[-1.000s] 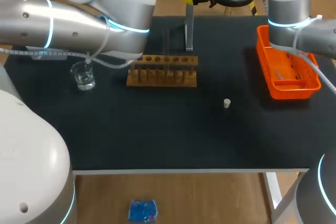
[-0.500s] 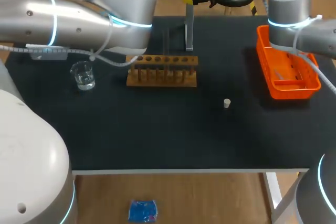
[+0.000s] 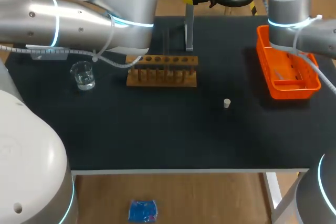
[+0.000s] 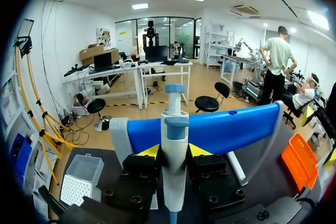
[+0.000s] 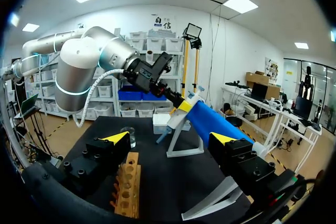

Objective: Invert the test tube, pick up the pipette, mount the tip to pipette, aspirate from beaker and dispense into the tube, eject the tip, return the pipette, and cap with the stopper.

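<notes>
At the black table (image 3: 157, 140), left jaws clamp the pipette (image 4: 174, 171); right jaws gape.

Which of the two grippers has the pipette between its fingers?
The left gripper: its yellow tips press the pipette from both sides. The right gripper stands wide open, holding nothing.

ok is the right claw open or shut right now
Open. In the right wrist view the right claw has its two yellow-tipped fingers wide apart, with nothing held between them; the wooden test tube rack lies ahead.
</notes>
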Available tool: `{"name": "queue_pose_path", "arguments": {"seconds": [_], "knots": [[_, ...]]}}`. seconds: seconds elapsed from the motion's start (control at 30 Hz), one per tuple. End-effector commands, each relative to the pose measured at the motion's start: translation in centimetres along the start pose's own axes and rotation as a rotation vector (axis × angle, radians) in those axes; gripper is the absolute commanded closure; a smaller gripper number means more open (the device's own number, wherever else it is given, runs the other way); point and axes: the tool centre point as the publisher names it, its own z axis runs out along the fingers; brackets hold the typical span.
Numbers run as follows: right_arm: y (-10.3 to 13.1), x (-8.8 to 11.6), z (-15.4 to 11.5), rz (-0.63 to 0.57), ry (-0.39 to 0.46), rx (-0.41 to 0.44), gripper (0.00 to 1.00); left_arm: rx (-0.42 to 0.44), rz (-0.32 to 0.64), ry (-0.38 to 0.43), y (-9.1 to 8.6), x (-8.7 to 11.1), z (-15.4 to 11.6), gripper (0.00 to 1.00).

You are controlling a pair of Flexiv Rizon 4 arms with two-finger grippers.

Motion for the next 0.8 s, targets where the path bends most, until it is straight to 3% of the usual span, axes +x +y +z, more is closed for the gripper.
{"name": "queue_pose_path", "arguments": {"seconds": [0.03, 0.43, 0.5, 0.53, 0.6, 0.63, 0.8], "knots": [[0.06, -0.06, -0.07, 0.001, 0.002, 0.003, 0.0, -0.009, 0.001, 0.0, -0.02, 0.05, 0.18, 1.0], [0.06, -0.06, -0.07, 0.001, 0.002, 0.003, 0.0, -0.019, -0.006, 0.022, 0.51, 0.47, 0.8, 0.99], [0.06, -0.06, -0.07, 0.001, 0.002, 0.003, 0.0, -0.019, -0.008, 0.025, 0.55, 0.53, 0.81, 0.62], [0.06, -0.06, -0.07, 0.001, 0.002, 0.003, 0.0, -0.02, -0.009, 0.026, 0.57, 0.56, 0.8, 0.51], [0.06, -0.06, -0.07, 0.001, 0.002, 0.003, 0.0, -0.021, -0.009, 0.027, 0.57, 0.58, 0.79, 0.05], [0.06, -0.06, -0.07, 0.001, 0.002, 0.003, 0.0, -0.021, -0.01, 0.028, 0.58, 0.6, 0.79, 0.0], [0.06, -0.06, -0.07, 0.001, 0.002, 0.003, 0.0, -0.02, -0.012, 0.028, 0.59, 0.69, 0.66, 0.0]]}}
